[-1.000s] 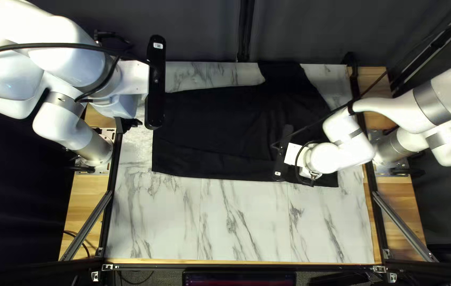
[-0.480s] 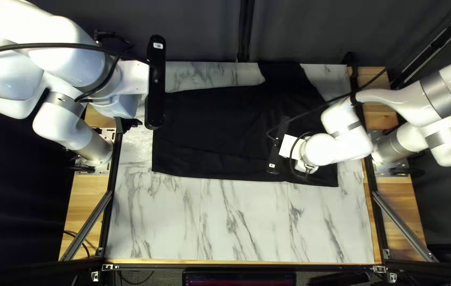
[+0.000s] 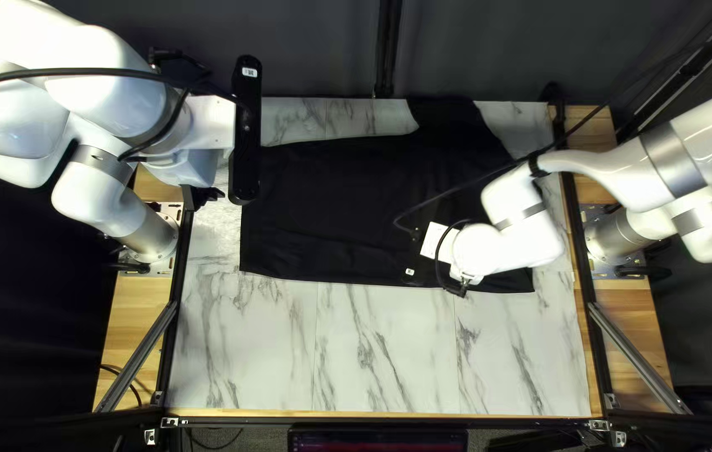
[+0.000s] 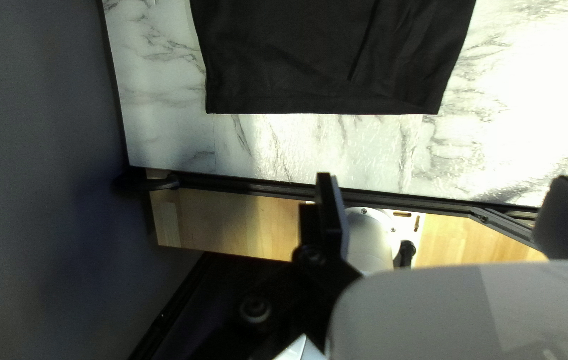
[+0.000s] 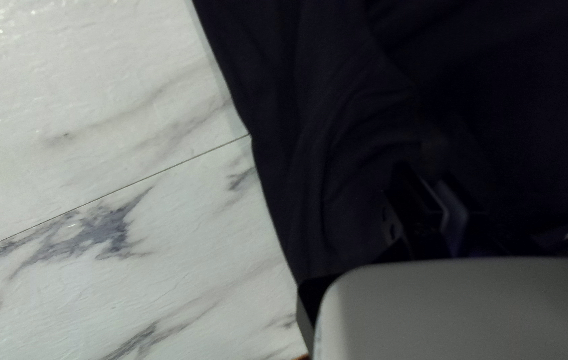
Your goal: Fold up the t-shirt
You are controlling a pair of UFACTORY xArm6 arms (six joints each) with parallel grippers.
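A black t-shirt [image 3: 331, 209] lies across the table, one part reaching toward the far edge. My left gripper [image 3: 205, 197] is raised beyond its left end. In the left wrist view, that gripper [image 4: 447, 193] is open with nothing between its fingers, and the shirt's straight end [image 4: 324, 80] lies ahead of it. My right gripper [image 3: 414, 255], mostly hidden by its wrist in the top left view, is over the shirt's near side. In the right wrist view, this gripper [image 5: 432, 177] is narrowly open above dark, wrinkled cloth [image 5: 337, 133]; whether cloth lies between the fingertips is unclear.
Bare marbled tabletop [image 3: 373, 351] extends along the near side. Black rails [image 3: 174, 310] border the table, with a dark curtain [image 3: 314, 50] behind. My right arm [image 3: 523, 234] crosses above the shirt's right part, its cable looping over the cloth.
My right arm's wrist has moved left over the shirt, and its cable has shifted with it. My left arm and the visible cloth look unchanged.
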